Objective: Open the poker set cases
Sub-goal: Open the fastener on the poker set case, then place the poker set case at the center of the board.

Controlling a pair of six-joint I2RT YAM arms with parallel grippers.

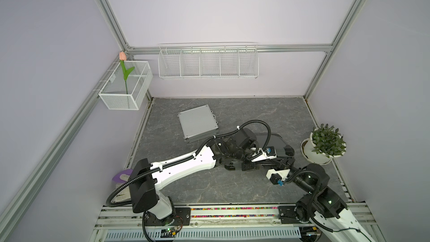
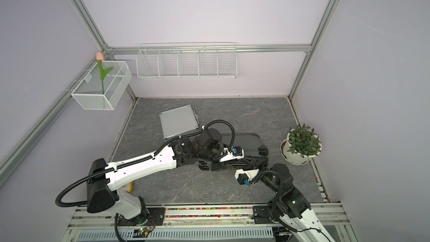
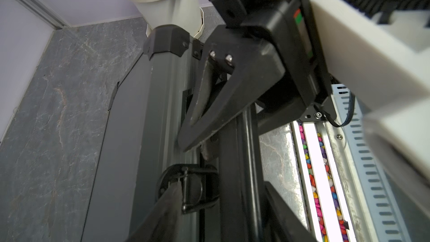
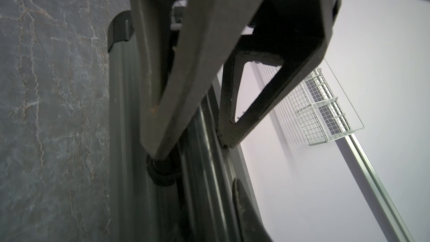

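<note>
With the robot's base at 6 o'clock and the back wall at 12, both grippers crowd the 6 o'clock side of the larger dark grey case (image 2: 246, 144). It is briefcase-shaped with black corner guards and stands tilted, handle side raised, on the grey marbled surface (image 1: 209, 182), right of centre. The left gripper (image 3: 223, 183) is spread, its jaws astride the case's front rim beside a black handle mount (image 3: 188, 187); whether they touch the rim I cannot tell. The right gripper (image 4: 193, 146) is pressed almost together on a thin part of that same rim; which part is unclear.

Likely troubles:
- The grippers sit so close that either could knock the other.
- The narrow pinch could slip off.
- A pull with a catch fastened would probably drag or tip the whole case, and the white pot of green leaves (image 1: 309, 153) stands just beside its 3 o'clock corner.
- The left arm (image 1: 186, 164) hangs over the lid and may block its swing.

The case's long axis runs 9 to 3, handle side facing 6, and the lid looks down. Farther off, at 11 o'clock from it, the small square silver textured case (image 1: 197, 123) lies flat and shut. It is near but apart, its fittings facing 3, with no side clearly longer
</note>
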